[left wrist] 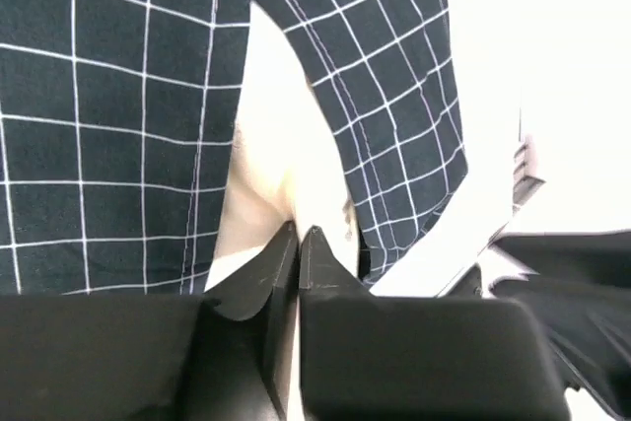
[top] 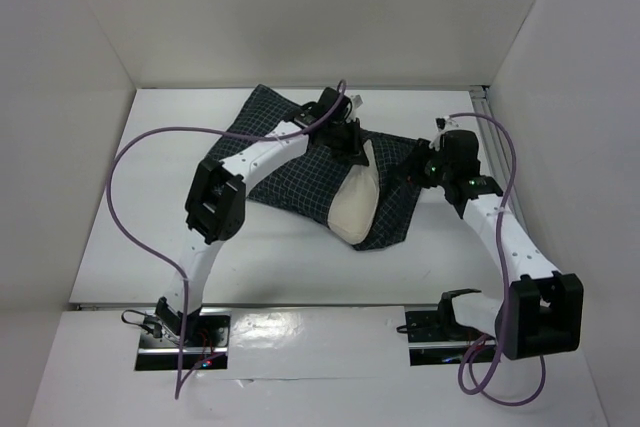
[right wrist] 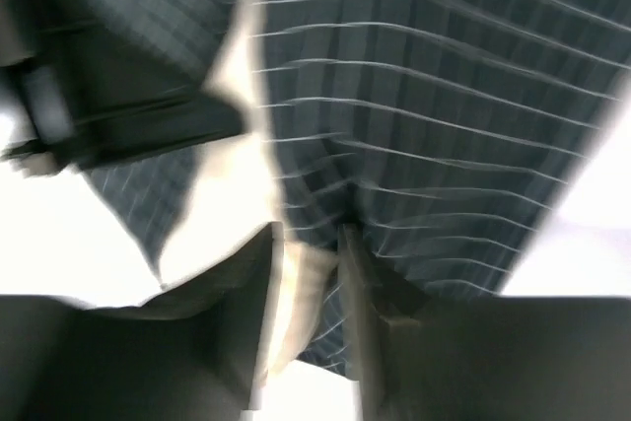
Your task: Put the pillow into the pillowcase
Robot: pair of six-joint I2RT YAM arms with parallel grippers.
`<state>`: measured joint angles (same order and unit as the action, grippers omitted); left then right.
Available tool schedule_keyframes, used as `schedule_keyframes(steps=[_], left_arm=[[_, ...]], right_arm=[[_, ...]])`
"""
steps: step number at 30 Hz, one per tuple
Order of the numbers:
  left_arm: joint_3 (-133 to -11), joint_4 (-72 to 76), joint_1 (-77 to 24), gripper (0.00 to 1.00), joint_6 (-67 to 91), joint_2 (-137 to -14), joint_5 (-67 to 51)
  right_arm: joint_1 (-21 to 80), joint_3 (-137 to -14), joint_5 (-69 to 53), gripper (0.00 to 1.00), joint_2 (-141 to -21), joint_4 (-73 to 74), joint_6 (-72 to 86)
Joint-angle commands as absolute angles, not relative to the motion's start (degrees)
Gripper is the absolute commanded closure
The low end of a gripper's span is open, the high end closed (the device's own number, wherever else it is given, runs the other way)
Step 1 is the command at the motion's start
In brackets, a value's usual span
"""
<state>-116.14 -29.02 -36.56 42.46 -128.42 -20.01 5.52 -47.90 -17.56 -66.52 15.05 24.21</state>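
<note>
The navy grid-checked pillowcase (top: 290,172) lies crumpled at the middle back of the table. The cream pillow (top: 355,205) sticks out of its near right side, with cloth on both flanks. My left gripper (top: 352,143) is at the pillow's far end. In the left wrist view the left gripper (left wrist: 298,234) is shut, pinching the cream pillow (left wrist: 281,135) between folds of the pillowcase (left wrist: 108,115). My right gripper (top: 420,173) is at the pillowcase's right edge. In the blurred right wrist view the right gripper (right wrist: 311,239) has pillowcase cloth (right wrist: 424,96) between its narrowly parted fingers.
White walls close in the table on the left, back and right. A metal rail (top: 484,99) runs at the back right corner. Purple cables (top: 130,162) loop from both arms over the table. The left arm's elbow (top: 214,205) hangs over the pillowcase's left part.
</note>
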Motion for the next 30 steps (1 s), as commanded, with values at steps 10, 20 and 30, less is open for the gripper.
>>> schedule_keyframes(steps=[10,20,30], left_arm=[[-110.1,-50.4,-41.9,0.15,27.5,-114.7,-11.1],[-99.1,-47.2,-53.6,0.0,25.2,-113.4,8.0],[-106.9,-46.8,-47.1,0.99,19.4,-123.1,-1.1]], right_arm=[[5.0,-50.7,-2.4,0.24,-61.8,23.0,26.5],[5.0,-46.8,-7.3,0.01,-59.2,24.9,27.1],[5.0,-42.5,-12.3,0.1,-61.9,18.9,29.7]])
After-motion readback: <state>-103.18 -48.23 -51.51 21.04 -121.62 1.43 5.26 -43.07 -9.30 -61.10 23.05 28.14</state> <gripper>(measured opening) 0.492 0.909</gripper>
